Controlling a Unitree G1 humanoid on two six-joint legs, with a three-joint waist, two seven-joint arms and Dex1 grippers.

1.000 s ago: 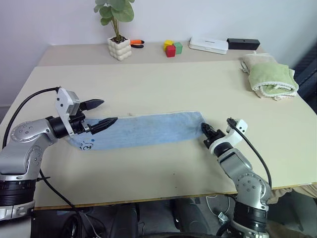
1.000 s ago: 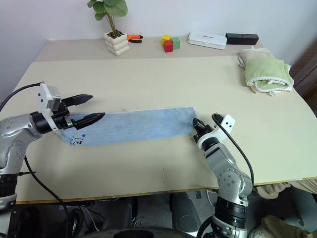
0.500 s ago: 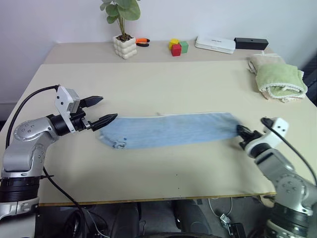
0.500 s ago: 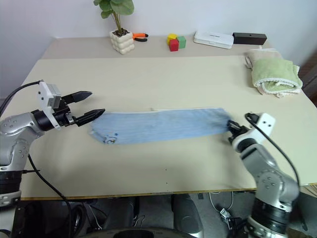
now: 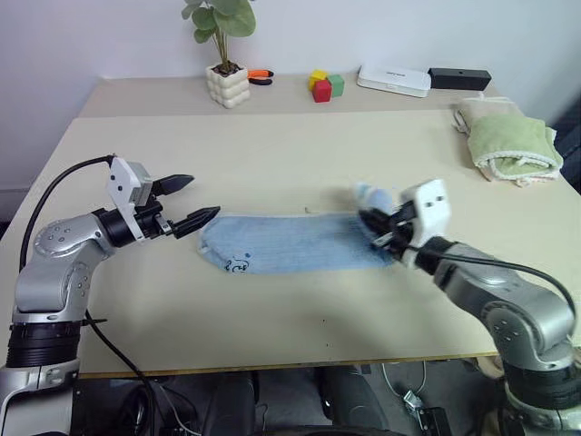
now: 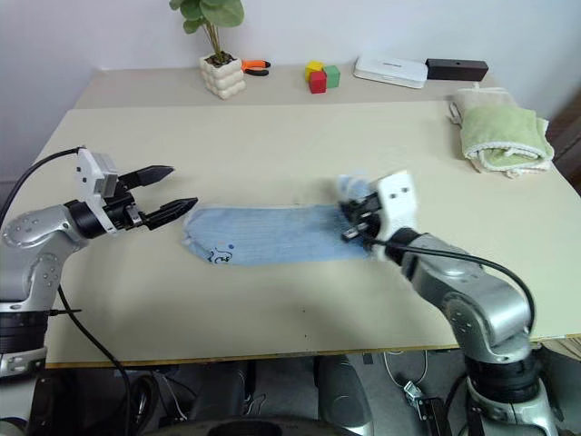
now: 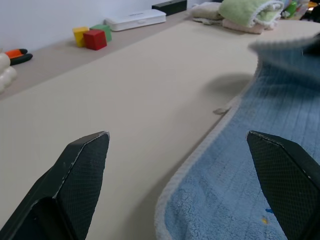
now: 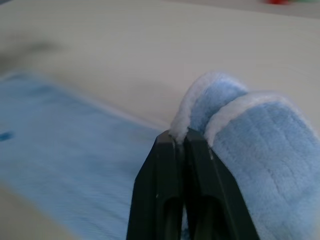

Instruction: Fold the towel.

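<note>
towel (image 5: pixel 290 243): light blue strip lying left-right across mid table, flat for most of its length; small dark mark near its left near corner; pale edging along far side. Right end lifted off the surface and curled up (edge bunched, blurred in head views).
R gripper (image 5: pixel 374 224): at towel's right end, fingers (image 8: pixel 172 165) pressed together, pinching the whitish edge of the lifted end; blue cloth folds over beside the tips in wrist view.
L gripper (image 5: pixel 195 202): just off towel's left end, pointing right, roughly level; fingers (image 7: pixel 82 165) wide apart, nothing between them. Near tip is close to towel's left edge, contact can't tell.
table (image 5: pixel 290 150): beige top, seam line running across toward far side.
green towel (image 5: pixel 508 141): folded w/ a beige one under it, far right, well apart from blue towel.
plant (image 5: pixel 225 54): white bumpy pot, far left-centre.
blocks (image 5: pixel 324 85): yellow, red, green, clustered at far edge.
white box (image 5: pixel 394 81): flat, far right of blocks; black bar (image 5: pixel 458 79) just right of it.
orange tool (image 5: pixel 260 76): beside pot (type unclear).
</note>
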